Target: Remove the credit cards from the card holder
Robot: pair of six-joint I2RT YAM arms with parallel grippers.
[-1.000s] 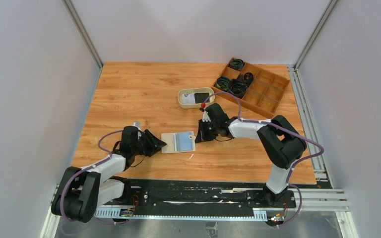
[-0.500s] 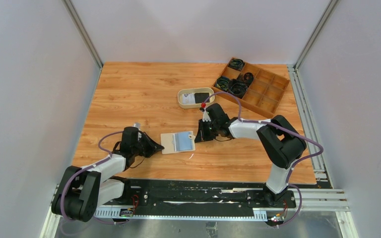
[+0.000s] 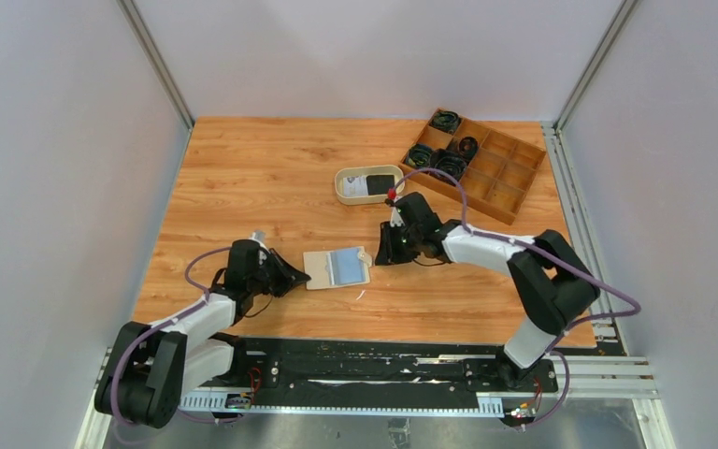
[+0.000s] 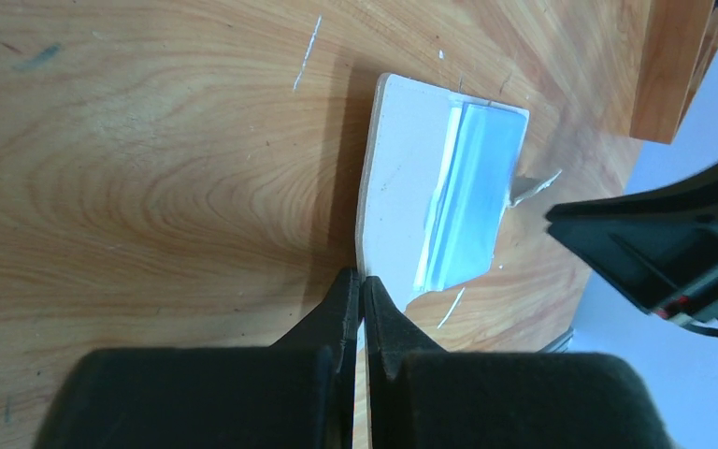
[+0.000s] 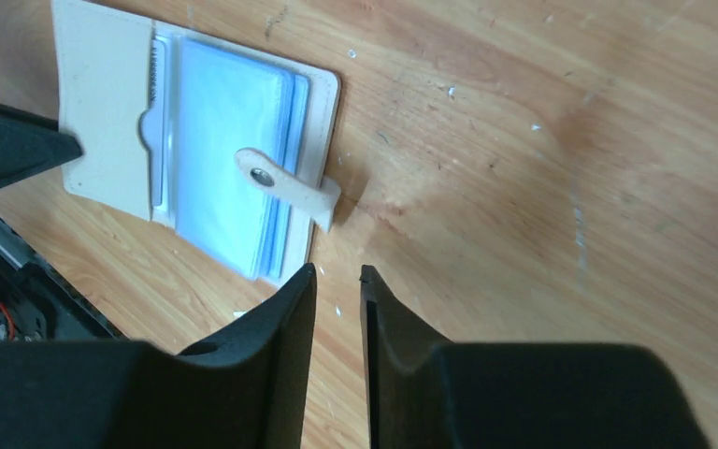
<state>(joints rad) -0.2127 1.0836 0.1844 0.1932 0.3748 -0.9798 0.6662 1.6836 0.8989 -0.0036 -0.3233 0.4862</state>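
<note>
Open and flat at 7 o'clock of the oval tray (image 3: 370, 201) holding two credit cards (image 3: 380, 181), the card holder (image 3: 337, 268) seems steadied at its 9 o'clock edge by the tightly closed left gripper (image 4: 360, 285), while the right gripper (image 5: 337, 271), slightly spread and empty, hovers by the snap tab (image 5: 285, 187) at 3 o'clock.

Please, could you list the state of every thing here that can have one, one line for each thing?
card holder: open, lying flat, pale blue inside up
snap tab: unfastened
left gripper: shut, tips at the card holder's edge
right gripper: slightly open, nothing between its fingers
oval tray: holds credit cards, one white, one black
wooden box: cable coils in some compartments
</note>
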